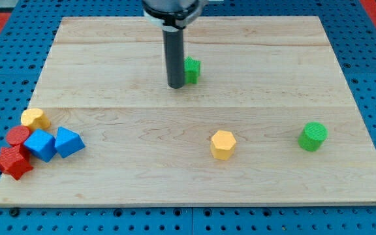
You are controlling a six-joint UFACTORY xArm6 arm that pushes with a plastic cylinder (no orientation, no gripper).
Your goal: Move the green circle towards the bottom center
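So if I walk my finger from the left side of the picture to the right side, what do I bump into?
Red blocks, with a yellow block just above them → blue blocks → my tip → small green block beside it → yellow hexagon → green circle.

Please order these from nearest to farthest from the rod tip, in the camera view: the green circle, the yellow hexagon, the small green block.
From my tip:
1. Small green block, just to its right.
2. Yellow hexagon, lower, near the board's middle.
3. Green circle, far right.
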